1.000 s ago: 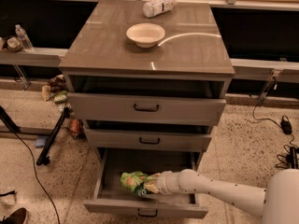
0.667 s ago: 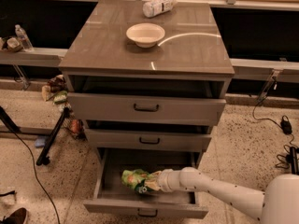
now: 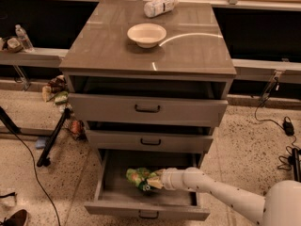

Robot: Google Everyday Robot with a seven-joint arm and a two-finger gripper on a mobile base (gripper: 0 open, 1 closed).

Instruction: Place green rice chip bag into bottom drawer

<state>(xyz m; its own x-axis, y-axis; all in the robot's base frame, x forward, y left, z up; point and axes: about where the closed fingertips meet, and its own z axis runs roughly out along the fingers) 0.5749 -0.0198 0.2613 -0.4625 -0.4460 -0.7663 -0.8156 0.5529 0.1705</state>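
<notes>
Now | pincer (image 3: 156, 181) inside bottom drawer (image 3: 120, 192), touching green rice chip bag (image 3: 139, 177) | spread: cannot tell

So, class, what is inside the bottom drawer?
The green rice chip bag lies in the bottom drawer, the tool at one end of it. The drawer's back is hidden under the middle drawer.

White arm (image 3: 221, 192), smooth tubular segments, small dark dots along the shell, ribbed collar at the wrist. The gripper (image 3: 154, 180) at its tip is pale, inside the bottom drawer (image 3: 115, 191).
</notes>
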